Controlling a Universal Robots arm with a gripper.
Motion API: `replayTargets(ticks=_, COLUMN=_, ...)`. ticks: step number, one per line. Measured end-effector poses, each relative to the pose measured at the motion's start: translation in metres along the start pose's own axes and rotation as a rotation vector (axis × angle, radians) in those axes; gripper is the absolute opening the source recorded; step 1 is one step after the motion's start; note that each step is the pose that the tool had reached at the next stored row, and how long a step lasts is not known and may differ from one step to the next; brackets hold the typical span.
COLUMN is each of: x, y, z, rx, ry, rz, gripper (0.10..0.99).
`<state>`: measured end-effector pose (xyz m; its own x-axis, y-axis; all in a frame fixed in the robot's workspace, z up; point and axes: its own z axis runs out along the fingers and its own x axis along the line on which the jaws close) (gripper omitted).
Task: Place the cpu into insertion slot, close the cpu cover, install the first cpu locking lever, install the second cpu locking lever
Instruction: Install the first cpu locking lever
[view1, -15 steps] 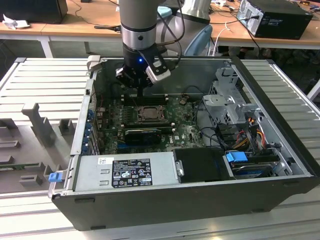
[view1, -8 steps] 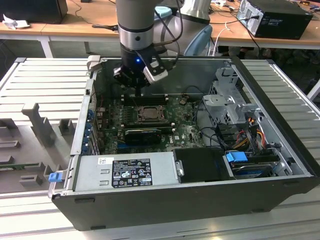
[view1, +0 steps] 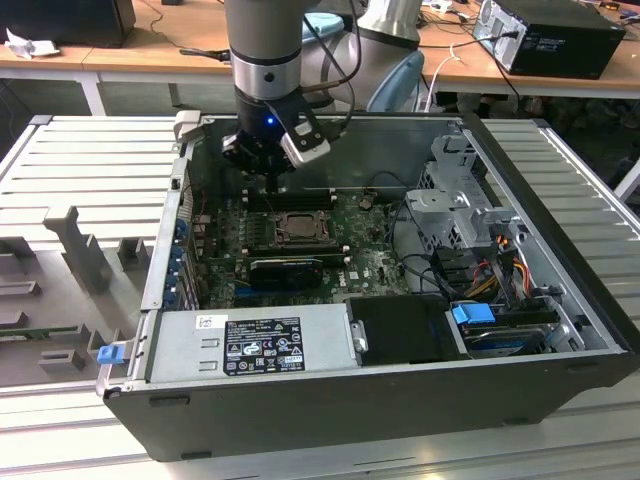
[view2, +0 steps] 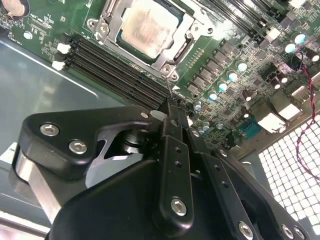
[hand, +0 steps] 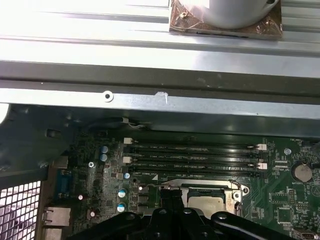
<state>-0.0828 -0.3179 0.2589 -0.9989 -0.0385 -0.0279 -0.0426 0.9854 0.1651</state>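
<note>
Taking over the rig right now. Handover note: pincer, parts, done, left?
Pincer: shut, empty, over the memory slots beside the socket.
Cpu: seated in the insertion slot.
Cpu cover: lies flat around the chip.
Done: chip placed, cover down.
Left: both locking levers; these views don't settle whether either is latched.

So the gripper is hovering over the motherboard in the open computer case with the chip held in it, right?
No. The chip is not in the gripper; it lies in its socket on the motherboard, as the second wrist view shows. The rest is right.
</note>
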Motion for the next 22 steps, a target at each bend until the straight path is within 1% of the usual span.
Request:
replayTargets(ticks=3, x=0.0036, y=0.0001, z=-0.0001, rx=0.0, ry=0.0, rz=0.0, gripper=0.106)
replayTargets(ticks=6, x=0.01, y=0.0004, z=-0.0001, rx=0.0, ry=-0.0002, rz=0.0, gripper=0.106)
replayTargets(ticks=11, x=0.0167, y=0.0001, z=0.0001, rx=0.0, ry=0.0001, rz=0.0, gripper=0.106)
replayTargets(ticks=18, x=0.0232, y=-0.0004, z=0.0002, rx=0.0, ry=-0.0001, rz=0.0, gripper=0.106)
replayTargets(ticks=22, x=0.0284, y=-0.0003, z=0.0, rx=0.0, ry=0.0, rz=0.0, gripper=0.106)
